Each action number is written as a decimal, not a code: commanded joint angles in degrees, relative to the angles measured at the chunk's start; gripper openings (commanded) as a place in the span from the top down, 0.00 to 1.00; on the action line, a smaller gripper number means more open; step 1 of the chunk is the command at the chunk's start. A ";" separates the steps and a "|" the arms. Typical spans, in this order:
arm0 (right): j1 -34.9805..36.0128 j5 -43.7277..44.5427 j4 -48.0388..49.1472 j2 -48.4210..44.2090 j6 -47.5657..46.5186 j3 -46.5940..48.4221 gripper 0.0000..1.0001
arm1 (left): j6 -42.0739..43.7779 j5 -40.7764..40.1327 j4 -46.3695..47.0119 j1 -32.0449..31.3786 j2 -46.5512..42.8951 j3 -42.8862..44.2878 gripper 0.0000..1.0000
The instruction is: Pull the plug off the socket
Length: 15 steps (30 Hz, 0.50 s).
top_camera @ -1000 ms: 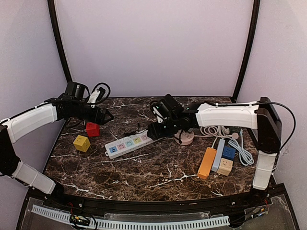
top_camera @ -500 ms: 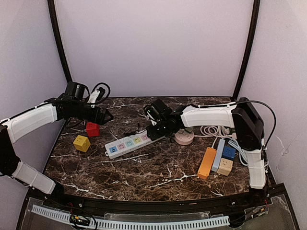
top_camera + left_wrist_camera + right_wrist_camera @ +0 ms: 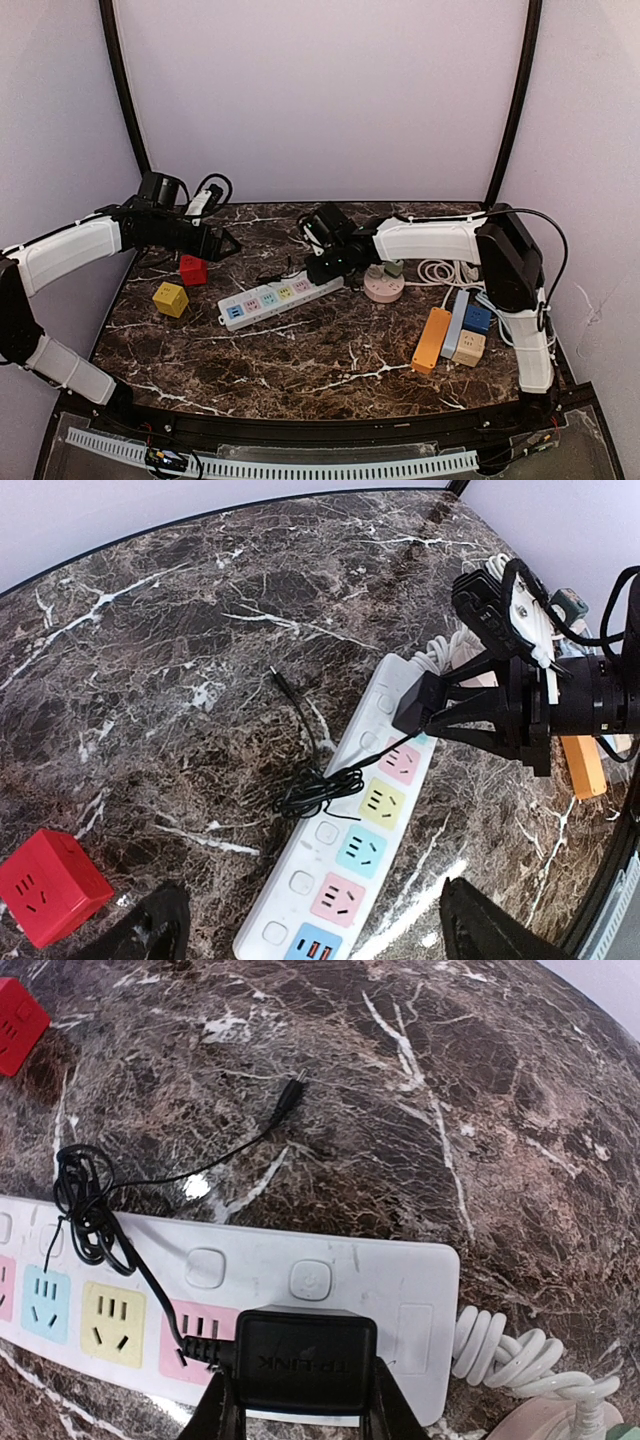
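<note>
Right between the right jaws sits the black plug point(image 3: 305, 1355), both fingers point(image 3: 218, 1412) pressed against its sides, so these jaws are closed on it. The plug is on the white power strip point(image 3: 400, 1290), directly under the jaws and partly covering a pink outlet close to the end of the strip. Just beyond the jaws on the strip are two round buttons. To one side of them the outlets run on in yellow and blue, and to the other side a coiled white cord point(image 3: 500, 1350) leaves the strip's end. A thin black cable point(image 3: 95, 1215) comes out of the plug, bunches into a small tangle over the strip, then trails away from the jaws across the dark marble tabletop point(image 3: 330, 350) to a loose connector tip point(image 3: 290, 1092).

Further off, the left jaws hang above the tabletop, spread wide and holding nothing, with both fingers point(image 3: 150, 930) well apart from each other. A red cube point(image 3: 45, 885) lies just beside them, and a yellow cube point(image 3: 170, 298) is a little nearer the arm bases. The strip's far outlets stretch away in front of the left jaws toward the right arm point(image 3: 430, 240). Behind the right jaws, a round pink socket point(image 3: 384, 287) and an orange strip point(image 3: 431, 340) rest on the tabletop.
</note>
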 commanded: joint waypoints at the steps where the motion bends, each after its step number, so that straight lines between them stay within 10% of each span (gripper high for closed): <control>1: -0.33 0.18 1.32 -0.37 1.10 -0.52 1.00 | -1.54 3.45 0.45 -0.35 0.55 -0.28 0.15; 15: 1.79 3.25 1.17 -19.82 12.92 -25.05 1.00 | 4.13 1.08 -0.15 -13.27 5.11 -1.38 0.14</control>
